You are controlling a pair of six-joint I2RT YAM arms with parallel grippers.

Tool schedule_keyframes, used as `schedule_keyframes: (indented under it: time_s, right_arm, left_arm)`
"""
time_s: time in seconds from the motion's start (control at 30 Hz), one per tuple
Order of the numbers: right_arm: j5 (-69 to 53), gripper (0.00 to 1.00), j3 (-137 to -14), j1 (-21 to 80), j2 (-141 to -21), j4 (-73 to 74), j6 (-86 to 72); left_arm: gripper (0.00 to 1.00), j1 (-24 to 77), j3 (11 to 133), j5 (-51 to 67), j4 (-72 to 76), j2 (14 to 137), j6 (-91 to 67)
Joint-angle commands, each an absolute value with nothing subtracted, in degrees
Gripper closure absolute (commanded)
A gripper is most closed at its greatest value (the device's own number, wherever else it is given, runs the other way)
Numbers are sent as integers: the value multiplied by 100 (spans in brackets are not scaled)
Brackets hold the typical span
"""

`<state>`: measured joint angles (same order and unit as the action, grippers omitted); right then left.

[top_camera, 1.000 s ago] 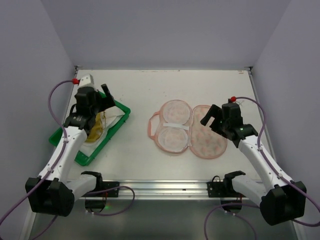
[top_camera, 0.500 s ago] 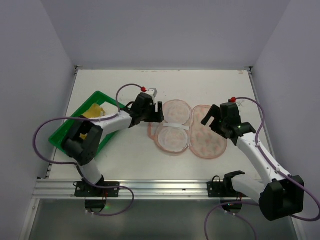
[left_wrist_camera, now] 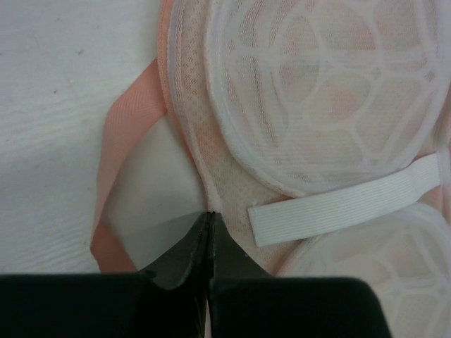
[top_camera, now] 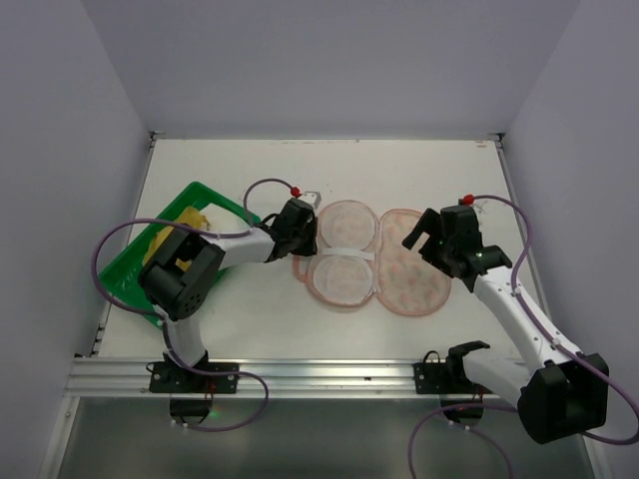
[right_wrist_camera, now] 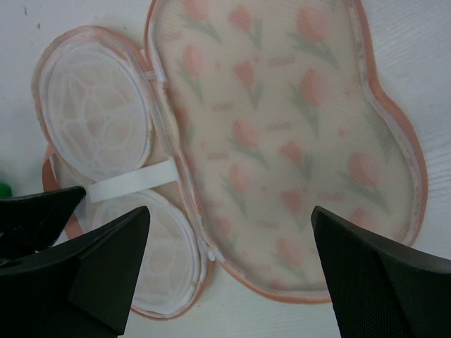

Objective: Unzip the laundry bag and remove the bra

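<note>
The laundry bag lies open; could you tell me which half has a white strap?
The left half, lined with white mesh, by the left gripper; the strap crosses its waist. The right half shows only flower print.

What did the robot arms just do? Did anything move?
The left pincer swung from the green tray across to the left rim of the laundry bag and closed shut there. The right pincer stayed open above the bag, which shifted slightly to the left.

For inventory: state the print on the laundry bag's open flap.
Laundry bag: pink flowers, green stems, cream ground; best in right wrist view.
</note>
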<state>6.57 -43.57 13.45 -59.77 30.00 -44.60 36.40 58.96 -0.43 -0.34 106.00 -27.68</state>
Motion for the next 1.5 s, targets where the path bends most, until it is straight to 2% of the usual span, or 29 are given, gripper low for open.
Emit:
schedule_keyframes:
  time_s: [0.0,0.43,0.7,1.0,1.13,1.17,1.23,1.27,1.3,1.33,1.47]
  right_arm:
    - [835,2,-4324,1336,-6108,2892,-4658]
    - [1037,6,-4649,1345,-7162,3094,-4667]
    - [502,20,-5045,1362,-8444,3208,-4834]
    - [228,32,-5229,1889,-9131,3172,-4983]
    - [27,49,-5195,2013,-9220,3085,-4966]
    - [35,63,-5177,2013,-9237,3059,-4966]
    - [26,79,-5098,2013,-9220,2997,-4940]
    - [26,92,-5080,2013,-9185,3014,-4913]
    - [44,97,-5080,2013,-9037,3058,-4896]
    - [201,100,-5106,2013,-8939,3146,-4878]
    - [1211,100,-5317,1951,-8325,3760,-4431]
  left_arm:
    - [100,3647,5503,-430,9,10135,-2698]
    - [100,3305,4263,-1265,-931,8526,-2250]
    - [100,2988,4061,-1222,-1028,8156,-2065]
    - [100,2971,4104,-1011,-923,8288,-2180]
    - [100,2971,4104,-914,-835,8411,-2241]
    - [100,2971,4122,-888,-818,8472,-2267]
    - [100,2979,4166,-783,-800,8525,-2303]
    - [100,2979,4183,-739,-748,8560,-2329]
    - [100,2979,4218,-634,-704,8587,-2347]
    - [100,2997,4236,-581,-668,8604,-2373]
    - [100,3234,4561,-404,-501,9025,-2531]
